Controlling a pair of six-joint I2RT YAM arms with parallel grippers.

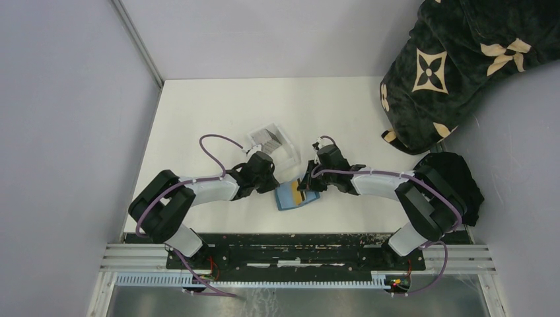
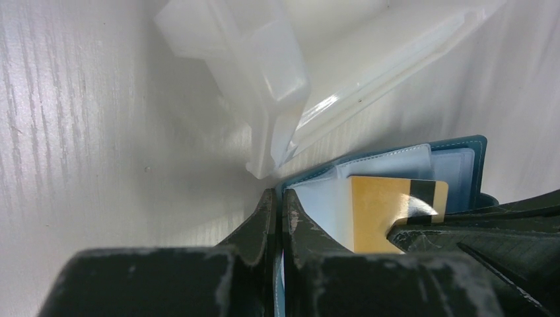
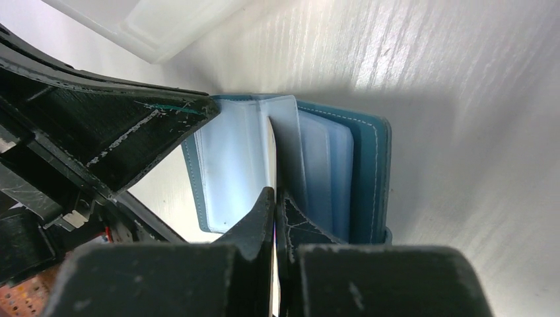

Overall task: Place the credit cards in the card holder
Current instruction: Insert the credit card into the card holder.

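Card holder (image 1: 288,195) lies open on the table (image 1: 218,112), just beside the clear tray (image 2: 264,66); left gripper (image 2: 278,199) pinches its edge, right gripper (image 3: 275,195) clamps the gold card (image 2: 386,211) (edge-on between its fingers) over the pockets

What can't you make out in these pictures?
Top external: card holder partly covered by left gripper and right gripper; cards in clear tray too small to count.
Left wrist: gold card's lower end hidden behind right gripper.
Right wrist: gold card seen edge-on between the fingers; its face hidden.
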